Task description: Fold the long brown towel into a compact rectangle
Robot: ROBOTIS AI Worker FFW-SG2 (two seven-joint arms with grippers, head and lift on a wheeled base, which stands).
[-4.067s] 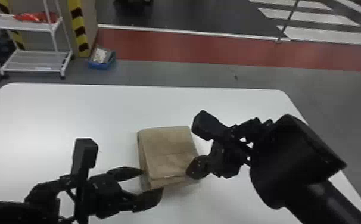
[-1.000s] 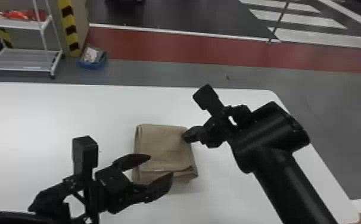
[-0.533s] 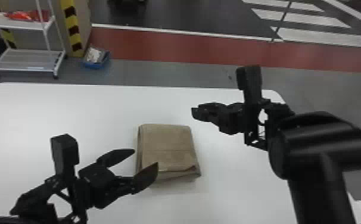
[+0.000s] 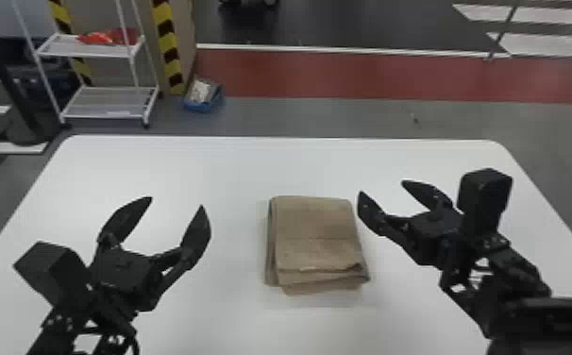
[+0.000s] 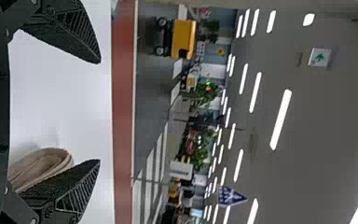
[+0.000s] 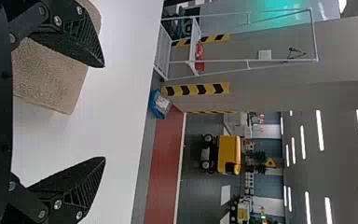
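The brown towel (image 4: pixel 318 236) lies folded into a compact, layered rectangle on the table, its front layers slightly uneven. To its left, my left gripper (image 4: pixel 176 202) stands open with nothing between its fingers. My right gripper (image 4: pixel 382 188) is open just right of the towel, apart from it. In the left wrist view, the left gripper (image 5: pixel 99 111) is spread wide, and the towel's rounded fold (image 5: pixel 44 165) shows behind one finger. In the right wrist view, the right gripper (image 6: pixel 105 112) is wide open, one finger in front of part of the towel (image 6: pixel 51 77).
The white table (image 4: pixel 205 165) surrounds the towel. Beyond its far edge stand a white shelf rack (image 4: pixel 105 115) with red items and a blue bin (image 4: pixel 203 97) on the floor.
My right gripper, over the towel's right side earlier, has drawn back to the right and opened. My left gripper has moved left, away from the towel. The towel lies folded as before.
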